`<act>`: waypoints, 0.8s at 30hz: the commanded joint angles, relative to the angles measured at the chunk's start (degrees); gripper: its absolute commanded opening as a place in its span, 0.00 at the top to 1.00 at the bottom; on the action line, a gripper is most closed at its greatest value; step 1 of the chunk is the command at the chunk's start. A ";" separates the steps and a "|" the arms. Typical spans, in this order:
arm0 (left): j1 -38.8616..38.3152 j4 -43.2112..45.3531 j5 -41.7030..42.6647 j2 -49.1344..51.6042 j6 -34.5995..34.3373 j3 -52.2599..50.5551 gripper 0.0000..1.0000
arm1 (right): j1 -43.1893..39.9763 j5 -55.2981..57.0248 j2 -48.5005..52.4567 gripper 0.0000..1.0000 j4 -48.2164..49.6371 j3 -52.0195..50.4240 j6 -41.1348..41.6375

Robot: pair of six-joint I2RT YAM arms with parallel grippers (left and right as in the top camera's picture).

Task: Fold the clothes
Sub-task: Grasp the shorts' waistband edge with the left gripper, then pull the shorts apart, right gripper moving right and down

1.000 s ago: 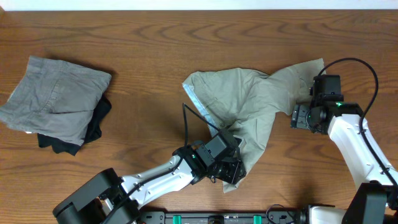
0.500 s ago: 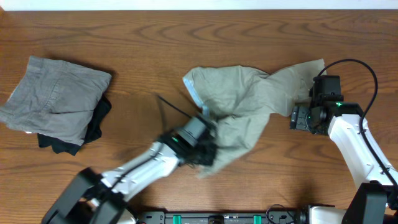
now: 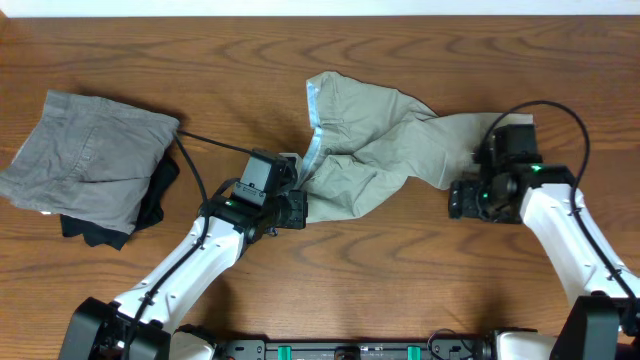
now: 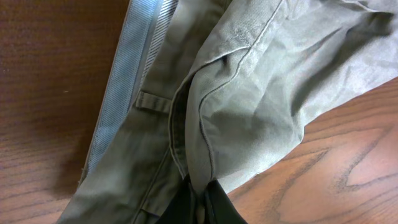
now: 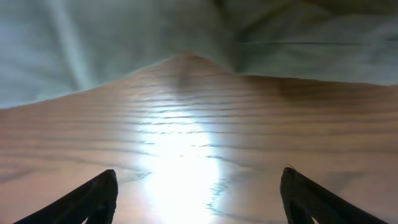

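- Khaki-green in colour, the wide-legged cotton shorts (image 3: 375, 150) lie rumpled at the centre of the overhead frame, on the brown wooden table (image 3: 400, 290); in the left wrist view they fill most of the picture (image 4: 261, 87)
- Progress, as I judge it: no fold is made; the 2 legs lie crumpled and overlapping, so spreading flat comes first, with every fold left to do
- Direction: the long axis runs roughly left to right across the frame; the waistband end, marked by the pale blue lining strip (image 3: 312, 140), stands top to bottom at the left, and 1 leg trails to the right edge of the garment beside the right arm, the other bunched lower and nearer the centre
- The left gripper (image 3: 292, 208) sits at the lower left corner of the shorts; its wrist view shows the black fingers (image 4: 198, 208) pinched together on a fold of the cloth near a pocket seam
- The right gripper (image 3: 458, 198) hangs just below the trailing leg; its wrist view shows both fingers spread wide (image 5: 199, 173) over bare wood, holding nothing, the cloth lying ahead of them
- At the far left of the frame, well apart, a folded grey pair of shorts (image 3: 90, 160) rests on a small black garment (image 3: 155, 195)
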 commanded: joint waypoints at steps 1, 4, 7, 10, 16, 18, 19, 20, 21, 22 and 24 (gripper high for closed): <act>0.04 0.04 -0.74 -0.35 1.46 1.09 0.94 | 4.04 -1.27 -0.07 0.19 0.22 -1.16 -3.58; 0.04 0.02 -0.74 -0.35 1.46 1.07 0.94 | 8.07 1.68 -0.07 0.19 1.86 -1.84 -3.45; 0.04 -0.20 -0.74 -0.35 1.46 1.07 0.94 | 11.63 8.61 -0.07 0.18 5.22 -3.15 0.48; 0.04 -0.44 -0.74 -0.35 1.46 1.03 0.94 | 14.23 15.32 -0.07 0.18 10.27 -5.49 5.35; 0.04 -0.85 -0.74 -0.35 1.46 1.01 0.94 | 15.28 18.18 -0.07 0.23 22.82 -11.04 9.05; 0.04 -0.83 -0.74 -0.35 1.46 1.01 0.94 | 15.28 18.18 -0.07 0.28 26.97 -12.63 9.07; 0.04 -0.85 -0.74 -0.35 1.46 1.01 0.94 | 15.28 18.27 -0.07 0.30 28.76 -13.22 9.25; 0.04 -0.85 -0.74 -0.35 1.46 1.01 0.94 | 15.28 18.51 -0.07 0.32 30.08 -13.57 9.60; 0.04 -0.85 -0.74 -0.35 1.46 0.98 0.94 | 15.28 19.12 -0.07 0.34 31.12 -13.77 10.29; 0.04 -0.85 -0.74 -0.35 1.46 0.98 0.94 | 15.28 19.91 -0.07 0.36 32.04 -13.79 11.23; 0.04 -0.85 -0.74 -0.35 1.46 0.98 0.94 | 15.28 21.00 -0.07 0.46 34.05 -13.79 12.02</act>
